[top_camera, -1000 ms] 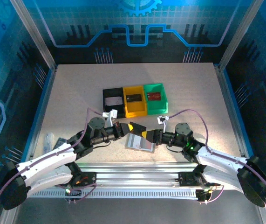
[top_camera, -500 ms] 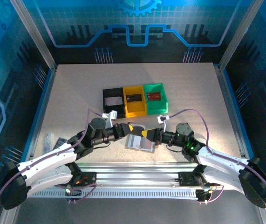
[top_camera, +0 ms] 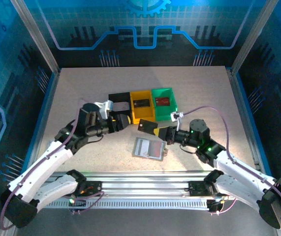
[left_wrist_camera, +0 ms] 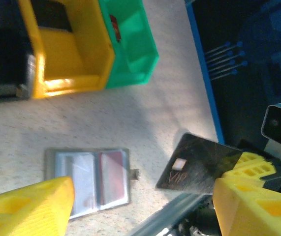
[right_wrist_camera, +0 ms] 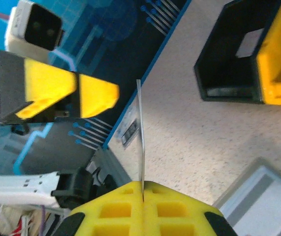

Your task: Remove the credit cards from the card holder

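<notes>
The grey card holder (top_camera: 149,148) lies open and flat on the table, with a pale card and a red card (left_wrist_camera: 111,177) in its sleeves. My right gripper (top_camera: 156,131) is shut on a dark credit card (top_camera: 146,127) and holds it in the air above and beyond the holder. In the right wrist view that dark card (right_wrist_camera: 141,137) stands edge-on between the shut yellow fingers (right_wrist_camera: 179,211). My left gripper (top_camera: 124,122) is open, apart from the card, beside the black bin (top_camera: 111,98). Its fingers (left_wrist_camera: 27,206) frame the card holder (left_wrist_camera: 88,179) and the dark card (left_wrist_camera: 199,164).
Three bins stand in a row behind the holder: the black one with a pale card, a yellow bin (top_camera: 150,114) with a dark card, and a green bin (top_camera: 172,112) with a red card. A small pale object (top_camera: 50,146) lies at the table's left edge.
The left gripper opened, let go of the dark card and drew back left toward the black bin. The right gripper shut on the card and lifted it slightly.
</notes>
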You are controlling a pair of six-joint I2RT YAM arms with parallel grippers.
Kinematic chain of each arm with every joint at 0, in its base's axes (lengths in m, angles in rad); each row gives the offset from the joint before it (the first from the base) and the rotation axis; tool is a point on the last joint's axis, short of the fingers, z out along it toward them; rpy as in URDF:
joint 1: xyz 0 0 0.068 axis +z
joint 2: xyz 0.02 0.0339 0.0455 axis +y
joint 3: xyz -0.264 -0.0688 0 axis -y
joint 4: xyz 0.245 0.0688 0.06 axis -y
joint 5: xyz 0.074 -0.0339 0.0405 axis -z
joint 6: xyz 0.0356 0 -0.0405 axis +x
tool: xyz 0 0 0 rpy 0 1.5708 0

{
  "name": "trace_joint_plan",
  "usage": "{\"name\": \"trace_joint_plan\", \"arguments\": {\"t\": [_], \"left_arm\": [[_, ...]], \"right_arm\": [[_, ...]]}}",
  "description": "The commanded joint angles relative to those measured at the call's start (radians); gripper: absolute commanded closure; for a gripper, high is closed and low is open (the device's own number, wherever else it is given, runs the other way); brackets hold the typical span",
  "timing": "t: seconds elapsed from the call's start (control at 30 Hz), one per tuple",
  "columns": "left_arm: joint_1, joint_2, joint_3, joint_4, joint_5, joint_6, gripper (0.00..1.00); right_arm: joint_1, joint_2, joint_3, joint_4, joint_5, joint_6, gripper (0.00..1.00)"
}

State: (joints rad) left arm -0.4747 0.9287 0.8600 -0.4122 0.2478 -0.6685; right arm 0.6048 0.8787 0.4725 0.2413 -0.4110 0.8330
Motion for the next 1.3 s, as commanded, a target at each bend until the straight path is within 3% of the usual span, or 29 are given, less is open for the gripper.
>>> {"name": "trace_joint_plan", "arguments": {"t": [0.0,0.2,0.4,1.0,1.27], "left_arm": [[0.062,0.027,0.088,-0.229,-0.024,0.145,0.17],[0.122,0.091,0.126,-0.291,-0.145,0.191,0.01],[0.125,0.095,0.094,-0.299,-0.314,0.232,0.01],[0.123,0.023,0.033,-0.280,-0.380,0.241,0.01],[0.124,0.019,0.026,-0.272,-0.380,0.239,0.01]], "right_arm": [[-0.050,0.038,0.112,-0.245,-0.043,-0.103,1.00],[-0.082,0.209,0.397,-0.591,0.000,-0.278,1.00],[-0.091,0.435,0.665,-0.822,0.090,-0.377,1.00],[-0.102,1.022,1.137,-0.893,0.151,-0.420,1.00],[-0.118,1.180,1.302,-0.905,0.180,-0.397,1.00]]}}
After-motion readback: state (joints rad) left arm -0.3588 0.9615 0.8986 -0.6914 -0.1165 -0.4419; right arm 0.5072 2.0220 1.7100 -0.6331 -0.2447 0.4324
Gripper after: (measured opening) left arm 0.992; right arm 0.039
